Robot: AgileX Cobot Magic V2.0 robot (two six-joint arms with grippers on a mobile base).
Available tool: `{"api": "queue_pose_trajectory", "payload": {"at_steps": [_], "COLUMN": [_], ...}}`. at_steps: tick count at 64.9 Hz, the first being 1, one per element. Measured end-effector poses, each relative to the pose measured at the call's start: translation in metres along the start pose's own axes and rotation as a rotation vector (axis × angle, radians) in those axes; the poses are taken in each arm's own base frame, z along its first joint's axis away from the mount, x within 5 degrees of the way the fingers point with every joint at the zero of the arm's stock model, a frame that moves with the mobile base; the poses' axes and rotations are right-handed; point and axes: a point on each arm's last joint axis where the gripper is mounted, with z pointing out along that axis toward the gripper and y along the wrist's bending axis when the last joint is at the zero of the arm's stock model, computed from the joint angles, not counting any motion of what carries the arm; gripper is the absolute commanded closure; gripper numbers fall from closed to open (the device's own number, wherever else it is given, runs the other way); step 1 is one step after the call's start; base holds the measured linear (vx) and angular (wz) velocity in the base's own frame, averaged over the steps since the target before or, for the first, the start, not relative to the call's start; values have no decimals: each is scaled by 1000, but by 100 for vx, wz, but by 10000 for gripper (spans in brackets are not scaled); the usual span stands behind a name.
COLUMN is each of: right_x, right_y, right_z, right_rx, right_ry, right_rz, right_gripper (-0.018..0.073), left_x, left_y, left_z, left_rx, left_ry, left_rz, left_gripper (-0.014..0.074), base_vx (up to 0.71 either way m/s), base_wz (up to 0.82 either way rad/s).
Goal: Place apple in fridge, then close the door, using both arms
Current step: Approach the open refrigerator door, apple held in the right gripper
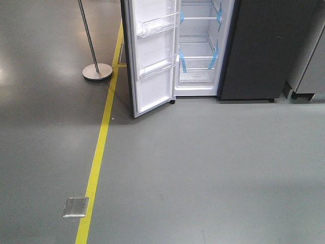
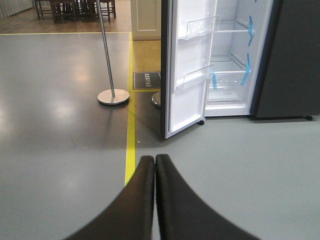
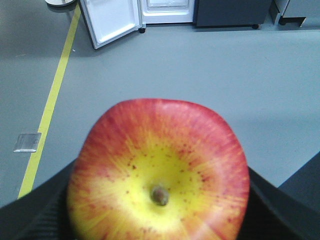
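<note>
The apple (image 3: 159, 170), red with a yellow centre, fills the right wrist view, held between the black fingers (image 3: 280, 210) of my right gripper (image 3: 159, 200), which is shut on it. The dark grey fridge (image 1: 264, 46) stands ahead across the floor. Its door (image 1: 152, 56) is swung open to the left and shows its white liner and clear bins. The white interior (image 1: 199, 46) shows shelves with blue tape strips. The fridge (image 2: 290, 55) and door (image 2: 187, 65) also show in the left wrist view. My left gripper (image 2: 154, 159) is shut and empty, well short of the door.
A yellow floor line (image 1: 99, 157) runs from the door's left side toward me. A metal pole on a round base (image 1: 97, 71) stands left of the door. A metal floor plate (image 1: 75, 207) sits on the line. A grey cabinet (image 1: 310, 81) stands at the far right.
</note>
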Motion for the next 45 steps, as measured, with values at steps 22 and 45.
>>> {"api": "queue_pose_trajectory", "payload": {"at_steps": [22,45], "right_x": [0,0], "right_y": [0,0], "right_z": [0,0], "right_rx": [0,0], "right_ry": [0,1], "right_rz": [0,0], "right_gripper": [424,424], "left_x": [0,0], "left_y": [0,0], "left_z": [0,0], "left_rx": [0,0], "left_ry": [0,0], "left_rz": [0,0], "left_gripper": [602,602], "base_vx": [10,9], "base_wz": [3,-1]}}
